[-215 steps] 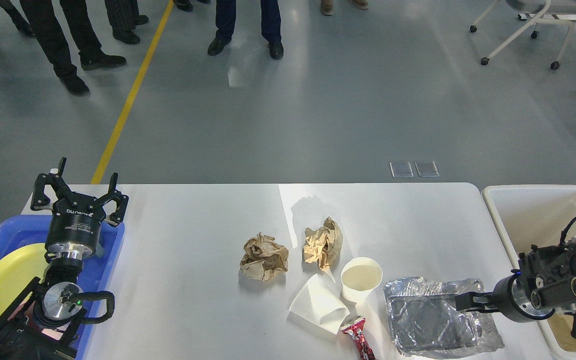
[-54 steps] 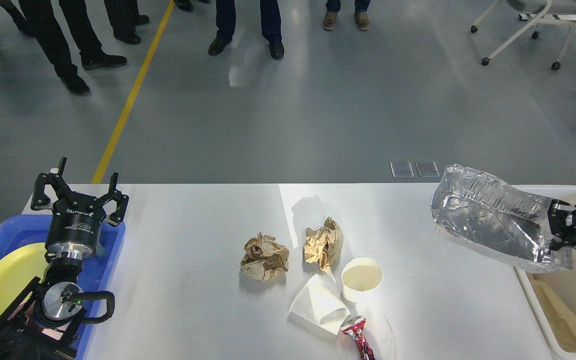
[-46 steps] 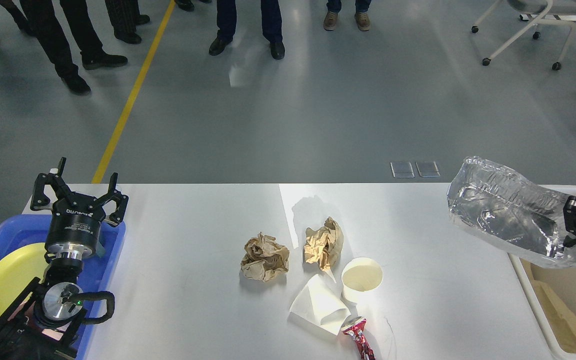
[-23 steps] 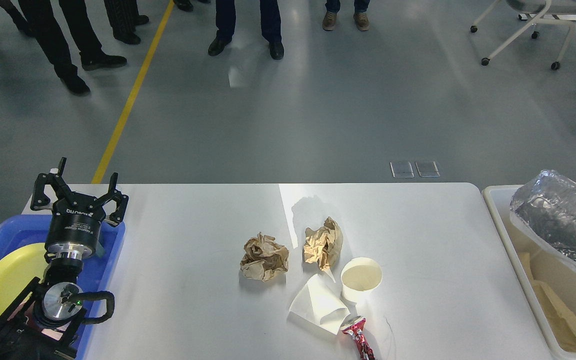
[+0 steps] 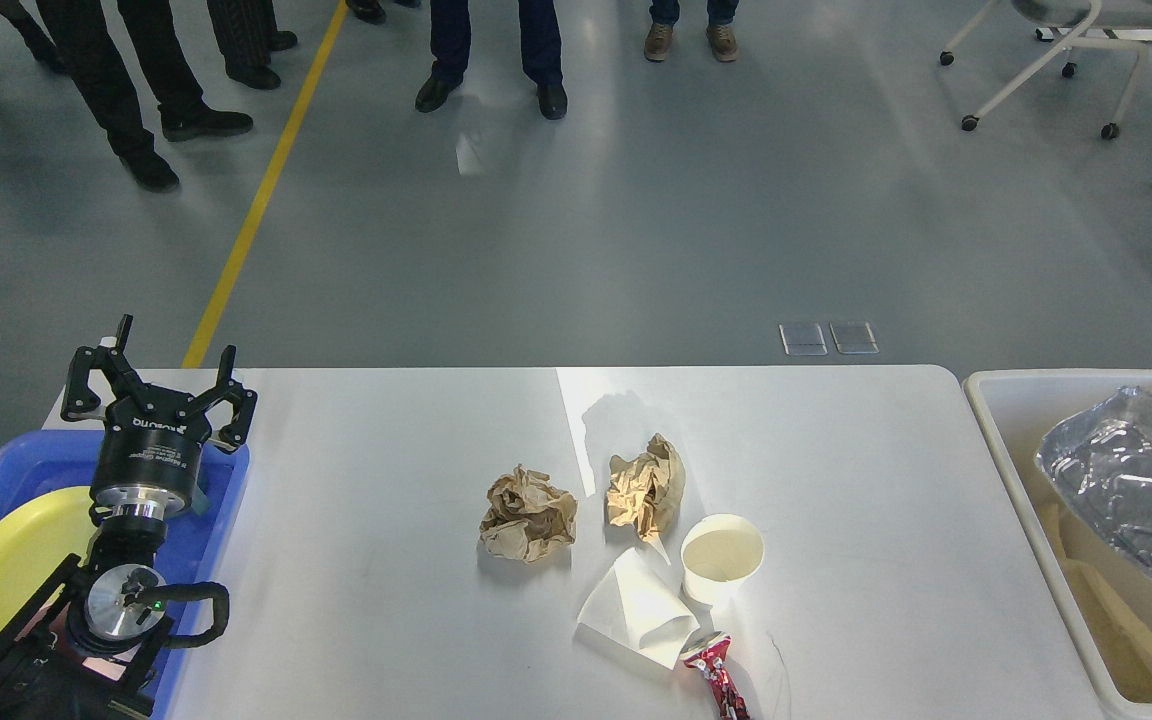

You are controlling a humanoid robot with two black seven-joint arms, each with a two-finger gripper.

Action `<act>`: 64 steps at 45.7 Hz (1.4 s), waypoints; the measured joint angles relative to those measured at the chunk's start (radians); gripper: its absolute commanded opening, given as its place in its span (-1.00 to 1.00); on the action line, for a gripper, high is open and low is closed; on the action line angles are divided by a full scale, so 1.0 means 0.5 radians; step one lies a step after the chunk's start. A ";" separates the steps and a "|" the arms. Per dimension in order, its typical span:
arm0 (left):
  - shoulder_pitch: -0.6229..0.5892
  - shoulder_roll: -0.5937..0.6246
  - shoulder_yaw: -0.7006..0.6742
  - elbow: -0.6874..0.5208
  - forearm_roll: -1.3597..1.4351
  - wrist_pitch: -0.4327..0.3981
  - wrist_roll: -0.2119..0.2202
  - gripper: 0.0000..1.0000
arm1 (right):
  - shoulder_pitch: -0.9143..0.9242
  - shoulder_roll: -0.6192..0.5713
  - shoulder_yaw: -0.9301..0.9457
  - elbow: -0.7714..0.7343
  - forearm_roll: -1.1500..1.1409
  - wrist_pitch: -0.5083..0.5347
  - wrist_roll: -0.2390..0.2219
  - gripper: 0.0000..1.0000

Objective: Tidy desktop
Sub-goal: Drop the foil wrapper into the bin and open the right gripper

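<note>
Five pieces of litter on the white desktop, clustered right of its middle. Nearest, at the near edge: crumpled red wrapper, touching a flattened white paper cup. Just beyond: upright white paper cup, open mouth up. Farther toward the middle: two crumpled brown paper balls, one left, one right, apart from each other. At the left edge: blue tray holding a yellow plate. Above the tray's far corner: left gripper, pointing away, fingers spread wide, holding nothing. Past the right edge: cream-white plastic bin, with a crumpled foil tray held tilted over it by the right gripper. Right gripper out of sight. Far off on the grey floor: yellow line, bystanders' legs, white wheeled chair.
</note>
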 measured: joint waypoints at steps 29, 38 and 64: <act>0.000 0.000 0.000 0.000 0.000 0.000 0.000 0.92 | -0.246 0.256 0.136 -0.171 0.000 -0.099 -0.096 -1.00; 0.000 0.000 0.000 0.000 0.000 0.000 0.000 0.93 | -0.269 0.306 0.144 -0.171 -0.002 -0.105 -0.095 -1.00; 0.000 0.000 0.000 0.000 0.000 0.000 0.001 0.92 | -0.254 0.282 0.135 -0.144 -0.015 -0.314 -0.088 1.00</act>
